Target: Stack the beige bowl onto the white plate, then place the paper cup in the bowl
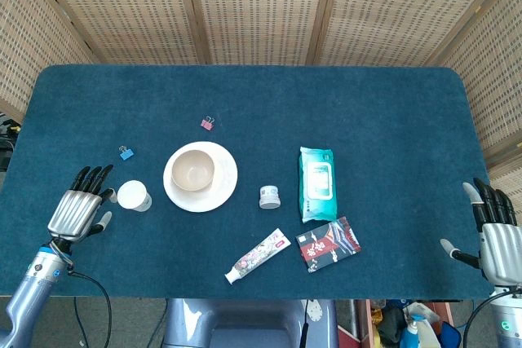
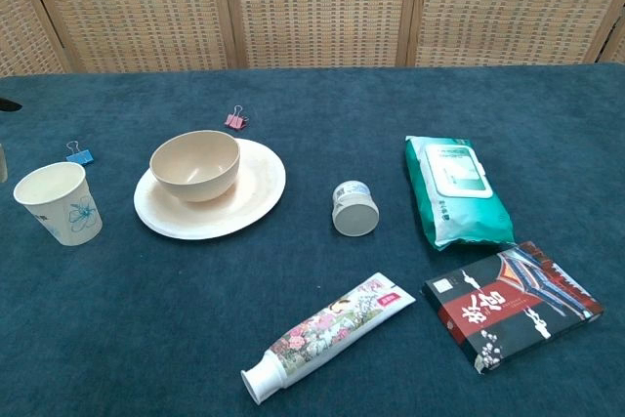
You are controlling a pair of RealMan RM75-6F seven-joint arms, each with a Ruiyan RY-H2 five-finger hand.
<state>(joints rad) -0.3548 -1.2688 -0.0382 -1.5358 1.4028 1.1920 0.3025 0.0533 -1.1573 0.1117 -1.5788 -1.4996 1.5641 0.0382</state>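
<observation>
With the beige bowl (image 1: 193,170) already on the white plate (image 1: 223,189), the left hand (image 1: 77,211) — fingers spread, empty — should wrap the paper cup (image 1: 133,196) just beyond its fingertips gently, without crushing it.

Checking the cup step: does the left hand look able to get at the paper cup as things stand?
Probably yes: the left hand sits open just beside the paper cup, which stands upright with nothing between them.

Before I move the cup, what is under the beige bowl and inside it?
The beige bowl sits on the white plate, toward its left side. Its inside looks empty in the head view; the plate surface beneath it is covered. The paper cup stands apart, left of the plate.
</observation>
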